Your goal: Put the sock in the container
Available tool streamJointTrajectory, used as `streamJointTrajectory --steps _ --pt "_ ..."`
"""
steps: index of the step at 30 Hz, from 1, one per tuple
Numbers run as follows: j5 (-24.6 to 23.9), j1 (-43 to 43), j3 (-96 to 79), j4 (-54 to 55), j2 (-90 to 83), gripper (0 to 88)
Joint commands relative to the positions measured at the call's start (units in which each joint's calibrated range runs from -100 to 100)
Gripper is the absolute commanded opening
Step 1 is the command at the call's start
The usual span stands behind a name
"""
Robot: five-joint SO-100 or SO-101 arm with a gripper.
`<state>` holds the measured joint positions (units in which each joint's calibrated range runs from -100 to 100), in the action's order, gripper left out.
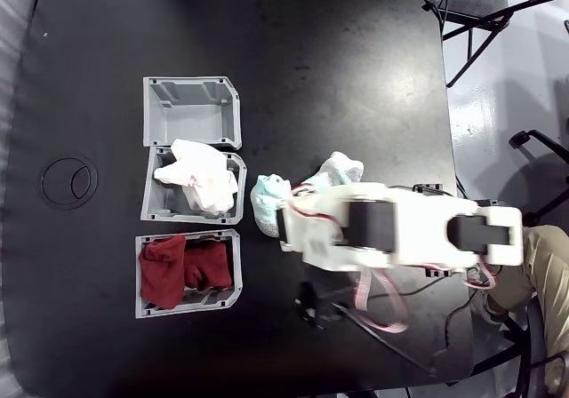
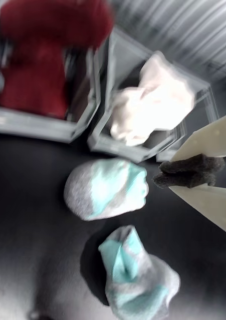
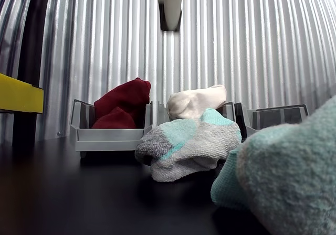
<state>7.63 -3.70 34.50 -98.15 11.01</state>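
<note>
The white sock (image 1: 200, 178) lies piled in the middle grey container (image 1: 149, 204), spilling over its rim. In the wrist view the same white sock (image 2: 148, 105) fills that container (image 2: 138, 150), and the other view shows the sock (image 3: 197, 101) behind a mint one. My gripper (image 2: 165, 175) comes in from the right edge of the wrist view. Its dark pads (image 2: 193, 170) are pressed together with nothing between them. It hangs above the table, to the right of the container and clear of the sock. The white arm (image 1: 391, 229) covers it in the fixed view.
An empty grey bin (image 1: 191, 109) stands above the middle one, and a bin (image 1: 142, 305) with dark red socks (image 1: 182, 269) below. Two mint-and-grey socks (image 1: 269, 201) (image 1: 338, 169) lie on the black table by the arm. Corrugated metal wall (image 3: 262, 46) stands behind the bins.
</note>
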Motion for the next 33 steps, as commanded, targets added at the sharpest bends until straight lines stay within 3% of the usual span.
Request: streamJointTrajectory --steps 1,11,19,25,33 --pt "-0.2 0.3 2.4 -1.9 -11.7 1.3" --pt "-0.2 0.2 -0.6 -1.8 -30.0 1.3" --pt "0.2 0.2 -26.7 -0.1 -43.8 1.3" --pt "0.2 -0.3 -45.9 10.8 -51.4 1.3" --pt "0.2 0.2 -67.9 34.0 -60.6 1.3"
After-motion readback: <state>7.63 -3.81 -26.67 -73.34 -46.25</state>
